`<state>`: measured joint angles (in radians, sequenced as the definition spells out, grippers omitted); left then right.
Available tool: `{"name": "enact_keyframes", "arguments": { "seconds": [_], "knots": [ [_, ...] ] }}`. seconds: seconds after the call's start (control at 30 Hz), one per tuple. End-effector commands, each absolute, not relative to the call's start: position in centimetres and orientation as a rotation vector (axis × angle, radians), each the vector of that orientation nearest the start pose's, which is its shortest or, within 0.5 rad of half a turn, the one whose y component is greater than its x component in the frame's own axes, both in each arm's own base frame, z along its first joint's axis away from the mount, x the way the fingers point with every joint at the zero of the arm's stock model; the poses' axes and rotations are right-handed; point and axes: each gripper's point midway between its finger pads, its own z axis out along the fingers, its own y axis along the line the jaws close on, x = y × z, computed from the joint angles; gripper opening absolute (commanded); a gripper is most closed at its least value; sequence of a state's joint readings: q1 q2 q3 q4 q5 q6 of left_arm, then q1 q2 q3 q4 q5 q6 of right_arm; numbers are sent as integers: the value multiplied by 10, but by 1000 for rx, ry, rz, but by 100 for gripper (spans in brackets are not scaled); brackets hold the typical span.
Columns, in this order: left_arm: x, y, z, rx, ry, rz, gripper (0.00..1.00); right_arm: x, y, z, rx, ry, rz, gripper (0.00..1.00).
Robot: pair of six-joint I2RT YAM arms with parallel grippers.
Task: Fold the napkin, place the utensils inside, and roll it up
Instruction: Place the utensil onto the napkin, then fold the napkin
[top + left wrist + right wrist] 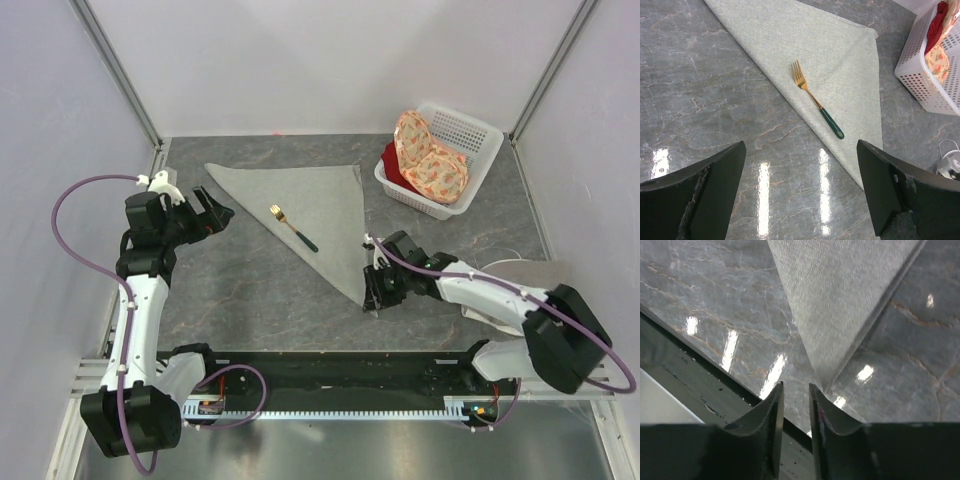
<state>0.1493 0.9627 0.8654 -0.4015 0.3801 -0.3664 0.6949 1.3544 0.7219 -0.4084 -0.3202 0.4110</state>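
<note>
The sage-grey napkin [318, 195] lies flat on the table, folded into a triangle with one tip pointing to the near edge. The fork [293, 228], gold head and dark green handle, lies on it near the long left edge. My left gripper [215, 214] is open and empty, left of the napkin. Its wrist view shows the fork [817, 106] on the napkin [840, 55] ahead of the gripper [801, 145]. My right gripper [376, 298] hovers at the napkin's near tip [840, 300]. Its jaws [796, 386] stand narrowly apart with nothing between them, the tip just beside them.
A white basket [482, 134] at the back right holds orange floral cloth [430, 160] and red cloth [392, 166]; it also shows in the left wrist view [920, 80]. A paler cloth [522, 270] lies under my right arm. A black rail [330, 370] borders the near edge.
</note>
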Motion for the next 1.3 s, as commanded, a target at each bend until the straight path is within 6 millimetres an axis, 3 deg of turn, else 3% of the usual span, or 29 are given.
{"name": "enact_keyframes", "arguments": {
  "seconds": [0.0, 0.2, 0.4, 0.8, 1.27],
  "knots": [
    [317, -36, 230, -297, 2017, -561, 99, 183, 249, 90, -381, 2547, 891, 30],
    [316, -35, 229, -302, 2017, -555, 99, 195, 254, 98, -388, 2506, 879, 25],
    [316, -35, 230, -299, 2014, -554, 99, 204, 253, 79, -400, 2557, 797, 22],
    [316, -36, 232, -294, 2010, -558, 99, 186, 231, 36, -323, 2680, 703, 21],
    [315, -36, 231, -296, 2012, -559, 99, 174, 217, 7, -267, 2748, 637, 20]
  ]
}}
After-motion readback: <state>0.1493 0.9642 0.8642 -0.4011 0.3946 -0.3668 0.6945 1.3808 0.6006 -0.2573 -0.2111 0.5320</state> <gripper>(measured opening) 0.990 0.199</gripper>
